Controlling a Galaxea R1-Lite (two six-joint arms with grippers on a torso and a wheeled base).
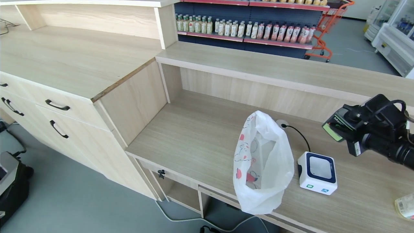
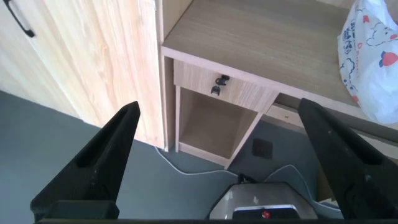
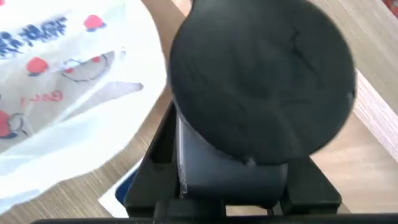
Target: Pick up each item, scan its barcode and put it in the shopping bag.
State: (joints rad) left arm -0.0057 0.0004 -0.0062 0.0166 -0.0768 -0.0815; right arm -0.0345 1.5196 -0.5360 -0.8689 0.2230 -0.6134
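A white shopping bag with red prints stands open near the counter's front edge, and it shows too as the bag and the bag. To its right sits the white barcode scanner with a dark window facing up. My right gripper hangs above and to the right of the scanner, shut on a black round container with a green label. That container sits between the right gripper fingers. My left gripper is open with nothing in it, high over the grey floor beside the counter.
A pale packet with a barcode lies at the counter's far right edge. The scanner's black cable runs back to a hole in the counter. A raised ledge backs the counter, and a taller cabinet with drawers stands to the left.
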